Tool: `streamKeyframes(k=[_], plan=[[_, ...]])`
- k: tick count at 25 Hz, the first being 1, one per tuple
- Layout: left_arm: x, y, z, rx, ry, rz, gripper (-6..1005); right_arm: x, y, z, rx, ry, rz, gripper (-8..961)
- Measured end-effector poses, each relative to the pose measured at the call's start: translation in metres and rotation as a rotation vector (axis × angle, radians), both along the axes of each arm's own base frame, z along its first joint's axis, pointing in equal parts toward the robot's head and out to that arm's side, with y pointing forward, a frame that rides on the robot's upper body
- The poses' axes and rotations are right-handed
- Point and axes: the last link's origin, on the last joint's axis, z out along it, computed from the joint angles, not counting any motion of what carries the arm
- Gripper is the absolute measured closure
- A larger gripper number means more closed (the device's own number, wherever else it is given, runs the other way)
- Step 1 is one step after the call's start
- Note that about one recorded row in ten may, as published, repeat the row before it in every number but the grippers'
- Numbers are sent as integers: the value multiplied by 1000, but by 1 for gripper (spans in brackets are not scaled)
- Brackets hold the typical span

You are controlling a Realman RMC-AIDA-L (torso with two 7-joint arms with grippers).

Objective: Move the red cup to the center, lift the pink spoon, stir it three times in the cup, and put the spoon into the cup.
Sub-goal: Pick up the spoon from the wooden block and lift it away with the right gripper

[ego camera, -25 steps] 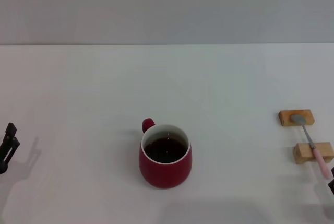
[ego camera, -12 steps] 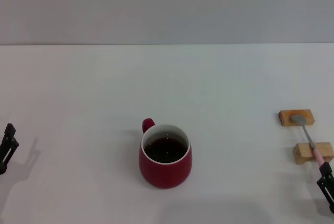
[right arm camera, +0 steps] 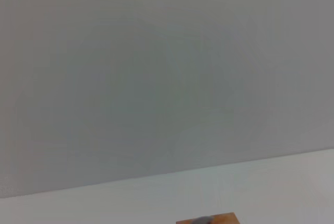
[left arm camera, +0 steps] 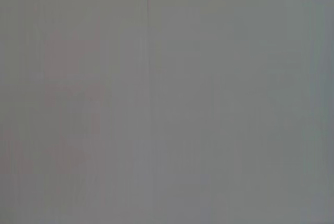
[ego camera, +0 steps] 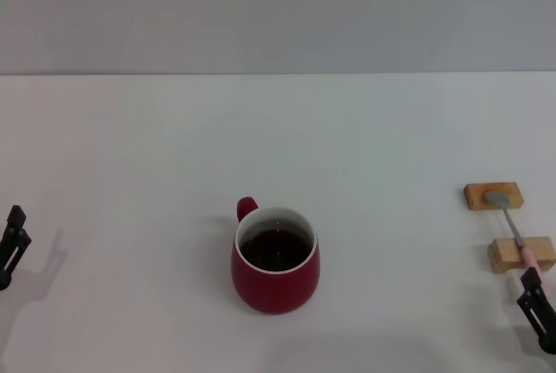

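Two blocks [ego camera: 506,223] at right edge of head view carry the spoon [ego camera: 512,226], bowl up-frame, pink end down-frame. Cup [ego camera: 275,260] sits low centre. Right claw [ego camera: 538,303], lower right corner, just below the pink end; spread I cannot tell. I'd close on the handle squarely, then lift straight. Left claw [ego camera: 12,243] parked, left edge; spread unclear.
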Motion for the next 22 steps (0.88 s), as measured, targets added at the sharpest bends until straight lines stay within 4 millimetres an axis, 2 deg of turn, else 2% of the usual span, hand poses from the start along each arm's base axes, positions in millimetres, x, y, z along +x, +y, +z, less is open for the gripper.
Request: streamKeyframes(k=[22], plan=[[1, -1, 1, 7, 1, -8, 140, 2, 4, 0, 0, -5, -11, 139]])
